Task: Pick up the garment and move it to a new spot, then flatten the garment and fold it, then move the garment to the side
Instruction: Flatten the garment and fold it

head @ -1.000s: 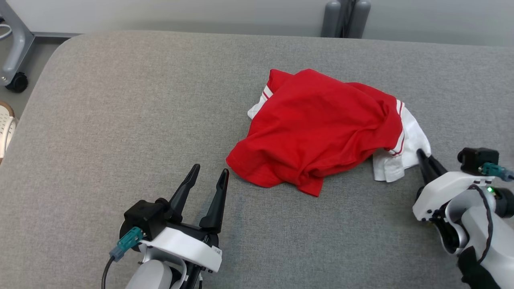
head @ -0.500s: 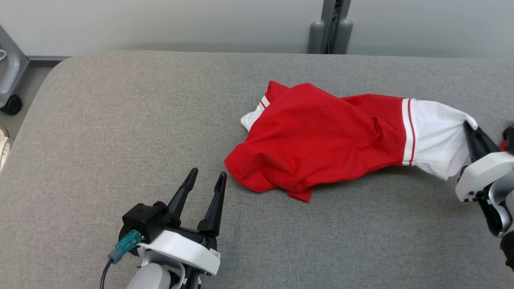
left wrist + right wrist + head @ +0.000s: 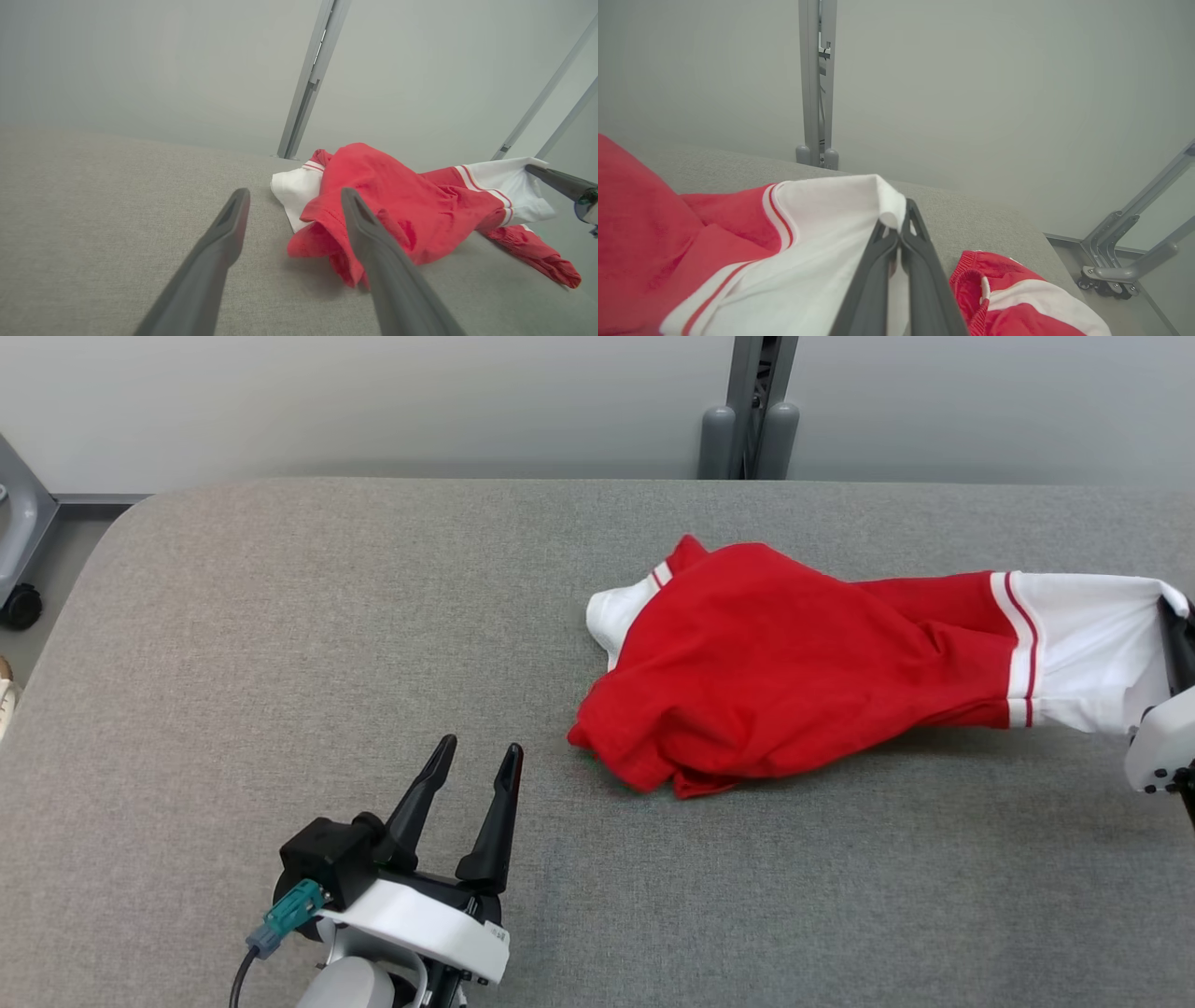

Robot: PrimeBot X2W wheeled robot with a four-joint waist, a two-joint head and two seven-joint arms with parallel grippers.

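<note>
The garment point(image 3: 794, 672) is red with white, red-striped sleeves and lies bunched on the grey padded table point(image 3: 280, 644). One white sleeve point(image 3: 1083, 649) is stretched out to the right, and my right gripper point(image 3: 1169, 614) is shut on its end at the frame's right edge. The right wrist view shows that gripper point(image 3: 896, 223) pinching a fold of white sleeve point(image 3: 822, 242). My left gripper point(image 3: 479, 758) stands open well above the table, left of the garment's red hem, touching nothing. From the left wrist, the left gripper point(image 3: 296, 193) points at the garment point(image 3: 397, 205).
A grey post point(image 3: 747, 420) stands behind the table's far edge. A wheeled frame leg point(image 3: 19, 588) is on the floor at the left, another wheeled frame point(image 3: 1120, 270) beyond the table's right end. A red and white ribbed piece point(image 3: 1008, 294) lies near the right gripper.
My right gripper has drawn the white sleeve out to the right and away, stretching the garment and dragging it rightward. The head camera has tilted up. The left gripper stays open in place.
</note>
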